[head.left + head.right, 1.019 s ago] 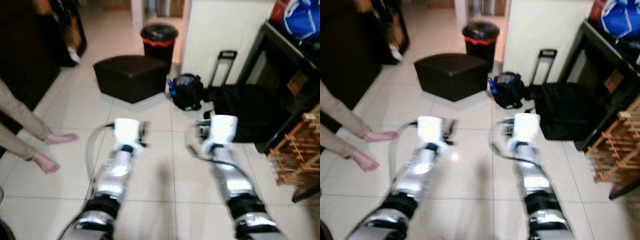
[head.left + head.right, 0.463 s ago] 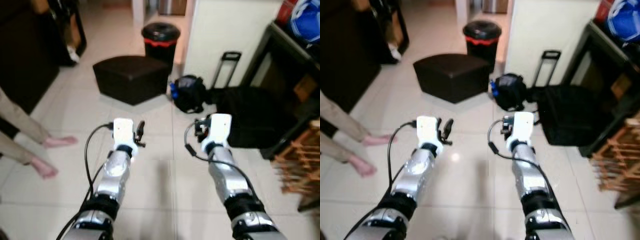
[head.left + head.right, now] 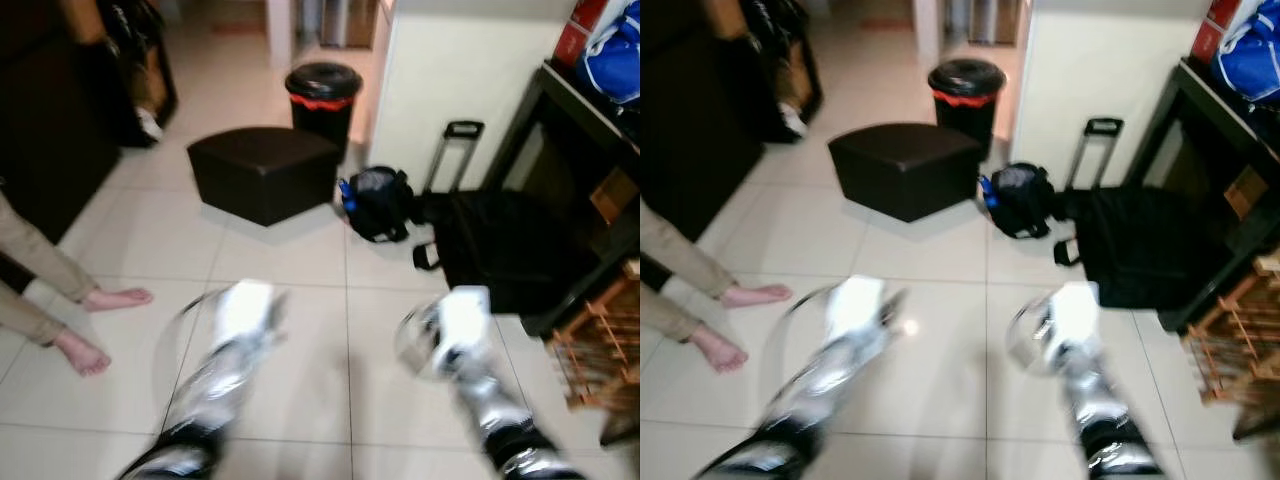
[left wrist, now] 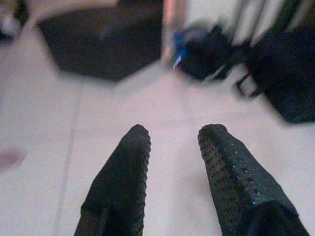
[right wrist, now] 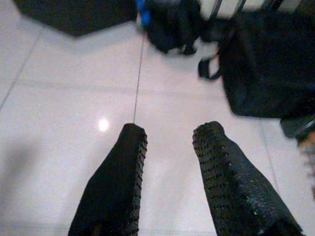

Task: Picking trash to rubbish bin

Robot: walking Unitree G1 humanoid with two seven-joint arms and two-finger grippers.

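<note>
While both silver arms hang forward over the pale tiled floor (image 3: pixel 940 260), blurred in the head views, each pincer is released and grips nothing: the left pincer (image 4: pixel 170 135) and the right pincer (image 5: pixel 167 132) both show two black textured fingers parted with bare tile between them.

No piece of trash can be made out on the floor. The black round rubbish bin with a red band (image 3: pixel 322 95) stands far ahead, by the corner of the cream wall (image 3: pixel 450 80) and just behind a dark brown square ottoman (image 3: pixel 262 170).

My judgement is that the step in hand is walking and searching, so doing it well means holding the arms level and the head steady enough to end the blur, then scanning the tiles before committing to any reach.

Open room lies straight ahead on the tiles between the ottoman and the robot. To the right it narrows: a small black backpack with a blue patch (image 3: pixel 377 203) lies beside a black wheeled suitcase with an upright handle (image 3: pixel 490 240), and a wooden rack (image 3: pixel 600 345) juts in near the right arm. To the left, a person's bare feet (image 3: pixel 95 320) stand on the tiles, so a swing that way needs care. The clearest route to the bin seems to pass left of the ottoman.
</note>
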